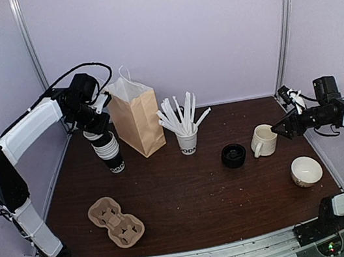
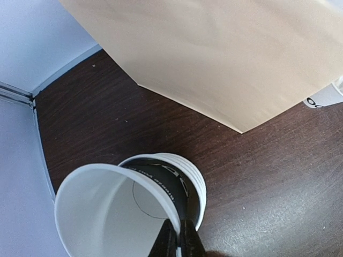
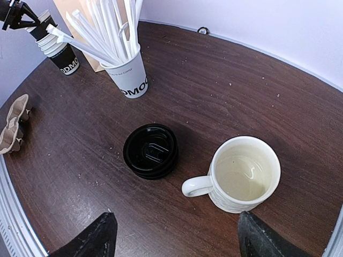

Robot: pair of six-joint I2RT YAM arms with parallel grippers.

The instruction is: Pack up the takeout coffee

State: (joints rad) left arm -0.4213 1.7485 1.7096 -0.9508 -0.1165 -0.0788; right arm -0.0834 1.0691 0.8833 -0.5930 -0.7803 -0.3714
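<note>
Our left gripper pinches the top cup by its rim, just left of the bag; our right gripper, well right of the bag, gapes empty.

Left claw seemingly pinched shut, arm raised; right claw spread wide, also raised.

Bare table lies between carrier and black lid; paper bag and stick cup block the back.

tabletop: dark brown, wood grain
paper bag: plain tan
cup stack: black, white lettering, white rims
top cup: white inside
stick cup: white, black lettering; sticks white
lid: glossy black
mug: cream
cup carrier: pale brown
</note>
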